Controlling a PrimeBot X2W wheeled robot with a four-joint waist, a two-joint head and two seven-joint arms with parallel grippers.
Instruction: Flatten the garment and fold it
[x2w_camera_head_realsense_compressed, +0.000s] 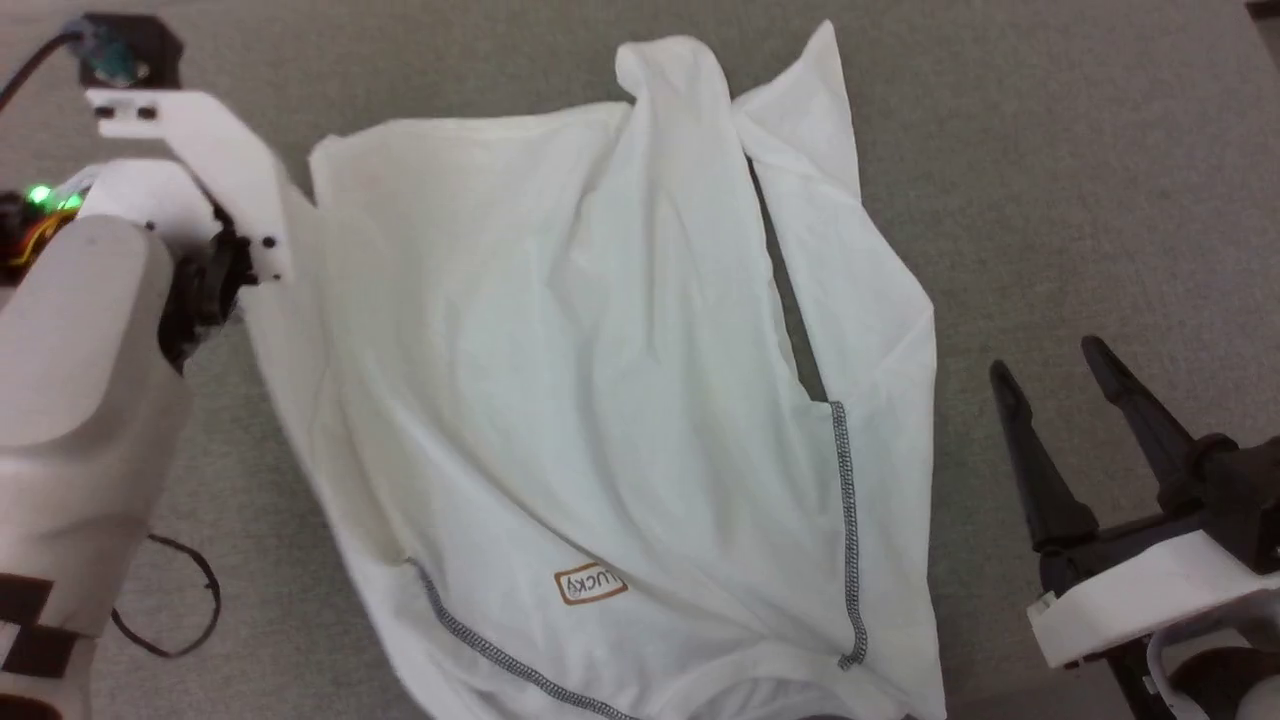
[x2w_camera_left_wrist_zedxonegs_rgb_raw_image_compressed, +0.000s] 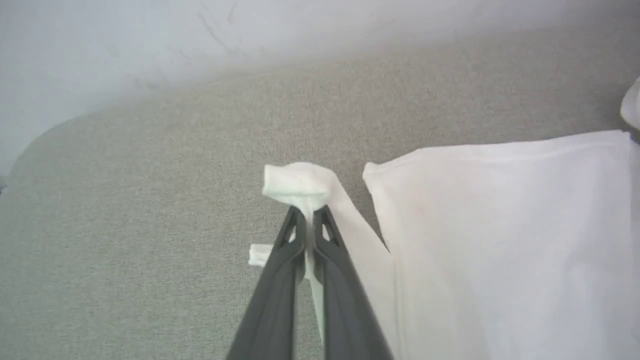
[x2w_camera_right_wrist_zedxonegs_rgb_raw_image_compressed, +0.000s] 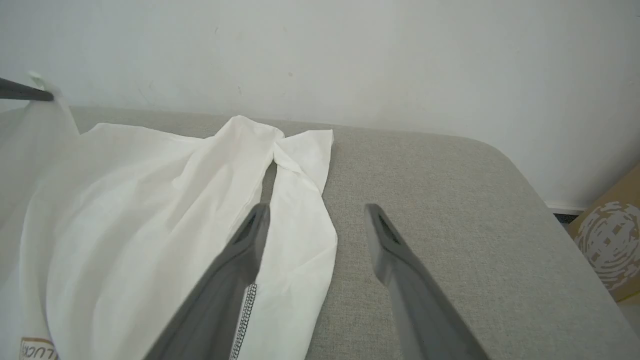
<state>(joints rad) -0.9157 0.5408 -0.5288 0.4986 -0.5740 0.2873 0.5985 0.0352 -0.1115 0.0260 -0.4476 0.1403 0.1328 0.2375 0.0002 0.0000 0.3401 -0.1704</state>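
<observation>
Now my left gripper (x2w_camera_left_wrist_zedxonegs_rgb_raw_image_compressed: 309, 210) pinches a bunched edge of the garment (x2w_camera_head_realsense_compressed: 600, 400); my right gripper (x2w_camera_head_realsense_compressed: 1047, 358) hangs open beside it.

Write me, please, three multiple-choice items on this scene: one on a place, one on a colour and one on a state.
1. In the head view, where on the shirt is the label?
A. Near the view's top edge
B. Near the view's bottom edge
C. Off the shirt, on the surface beside it

2. What colour is the stitching?
A. Red
B. Green
C. Dark grey

3. How is the left gripper?
A. Shut on a shirt fold
B. Wide open
C. Shut on nothing

Answers:
1 B: the label lies low in the head view.
2 C: the zigzag seam reads dark grey.
3 A: in the left wrist view its fingers pinch white cloth.
</observation>
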